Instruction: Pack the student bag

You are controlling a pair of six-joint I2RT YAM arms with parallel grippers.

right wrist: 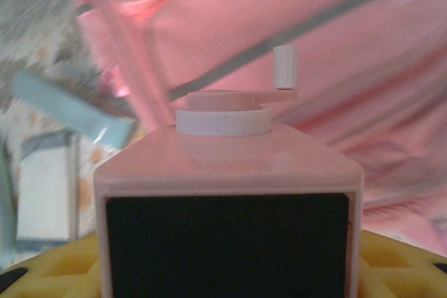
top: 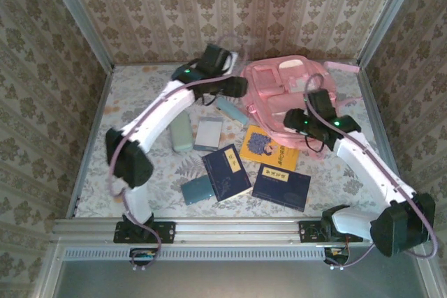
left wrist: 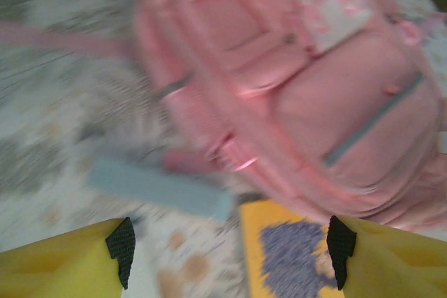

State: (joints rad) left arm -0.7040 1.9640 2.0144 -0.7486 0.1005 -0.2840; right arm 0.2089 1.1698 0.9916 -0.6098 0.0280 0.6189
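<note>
Left claw [left wrist: 232,250]: jaws wide apart, nothing between. Student bag [left wrist: 307,82] just ahead of it, lying front pockets up. Right claw [right wrist: 227,273]: clamped on pink sharpener [right wrist: 227,165], bag close beyond it. Bag likely light, soft, floppy; fabric sags, slides under push. Suggested hold: pinch fabric fold by zipper seam [left wrist: 374,118], or strap [left wrist: 56,36] ahead-left of left claw; avoid smooth panel.

Top cam: high behind arm bases [top: 143,230], looks down on whole table [top: 136,99], far from student bag [top: 290,92]. L wrist cam: near bag, facing its front. R wrist cam: closest, pink crank box [right wrist: 227,165] before bag. All share bag.
</note>
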